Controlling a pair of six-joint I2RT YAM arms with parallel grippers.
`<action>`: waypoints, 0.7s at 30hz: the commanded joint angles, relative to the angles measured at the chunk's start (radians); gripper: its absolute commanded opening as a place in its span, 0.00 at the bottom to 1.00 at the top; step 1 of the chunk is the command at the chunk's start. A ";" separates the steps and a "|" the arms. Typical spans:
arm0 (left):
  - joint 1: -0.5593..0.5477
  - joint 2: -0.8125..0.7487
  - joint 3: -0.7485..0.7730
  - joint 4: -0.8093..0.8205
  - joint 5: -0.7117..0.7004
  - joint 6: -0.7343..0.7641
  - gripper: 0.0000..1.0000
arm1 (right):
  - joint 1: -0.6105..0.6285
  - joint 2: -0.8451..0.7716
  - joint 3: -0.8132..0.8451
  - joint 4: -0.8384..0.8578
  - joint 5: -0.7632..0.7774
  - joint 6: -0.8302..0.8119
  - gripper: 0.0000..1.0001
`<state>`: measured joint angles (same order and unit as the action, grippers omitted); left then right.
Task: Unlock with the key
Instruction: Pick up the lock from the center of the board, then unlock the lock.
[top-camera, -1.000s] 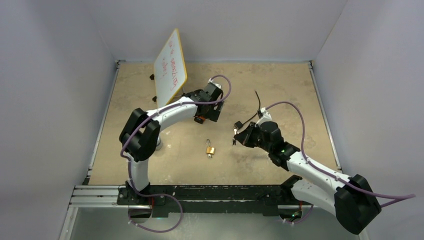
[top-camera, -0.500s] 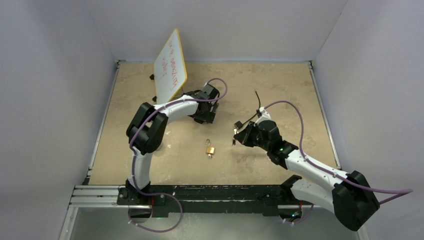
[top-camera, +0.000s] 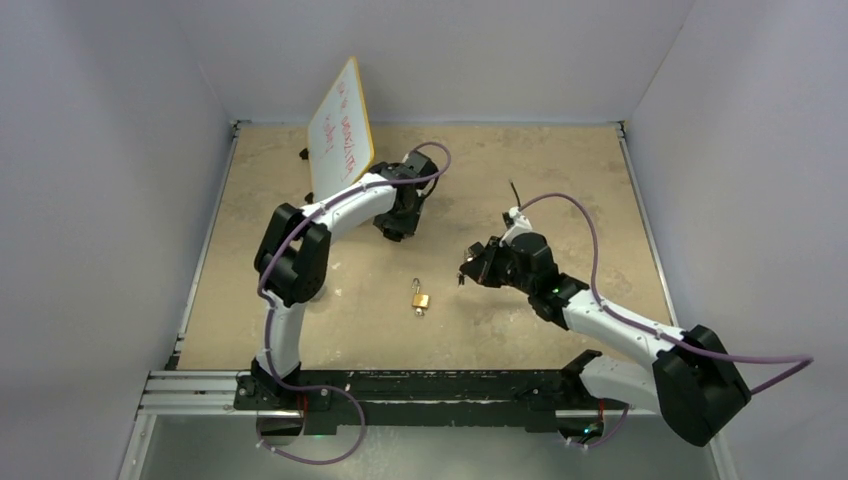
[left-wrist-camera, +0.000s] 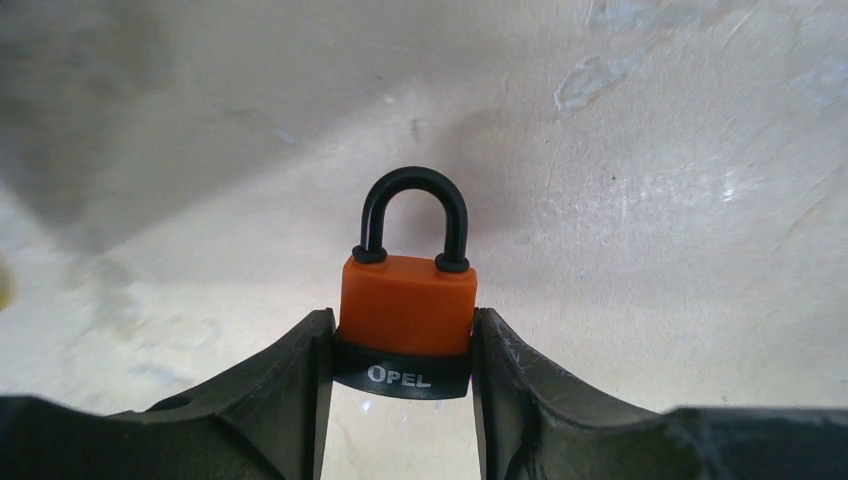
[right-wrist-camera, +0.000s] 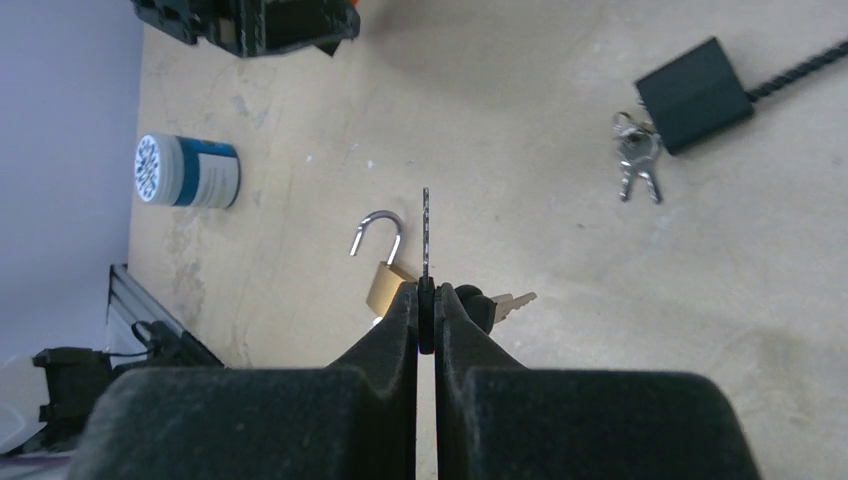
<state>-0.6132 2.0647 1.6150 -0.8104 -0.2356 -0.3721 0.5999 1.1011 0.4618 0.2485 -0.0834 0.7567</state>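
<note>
Gripping orange lock on worktop, left jaws clamped at its base only; right jaws clamped on key, well apart. Risks: shallow pinch, lock twists or slips at insertion; keyway hidden, misalignment.

an orange padlock with a black shackle and a black band at its base, lettered "opel" in white, is seen in the left wrist view. both legs of the shackle are seated in the body, so the lock is closed. the body is pressed on both sides by the fingers of the left gripper, with the shackle pointed away from it. a key is pinched by its dark head between the closed fingers of the right gripper. it is seen edge-on, its thin blade pointed straight away from the fingertips.
</note>
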 joint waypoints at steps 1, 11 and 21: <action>-0.071 -0.024 0.210 -0.259 -0.232 -0.071 0.00 | 0.017 0.052 0.068 0.130 -0.098 -0.043 0.00; -0.178 -0.051 0.416 -0.619 -0.557 -0.358 0.00 | 0.094 0.099 0.077 0.315 -0.112 0.002 0.00; -0.186 -0.072 0.427 -0.610 -0.473 -0.420 0.00 | 0.135 0.186 0.138 0.425 -0.239 0.025 0.00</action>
<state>-0.7998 2.0560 2.0106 -1.4014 -0.7082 -0.7494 0.7101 1.2533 0.5285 0.5915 -0.2577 0.7708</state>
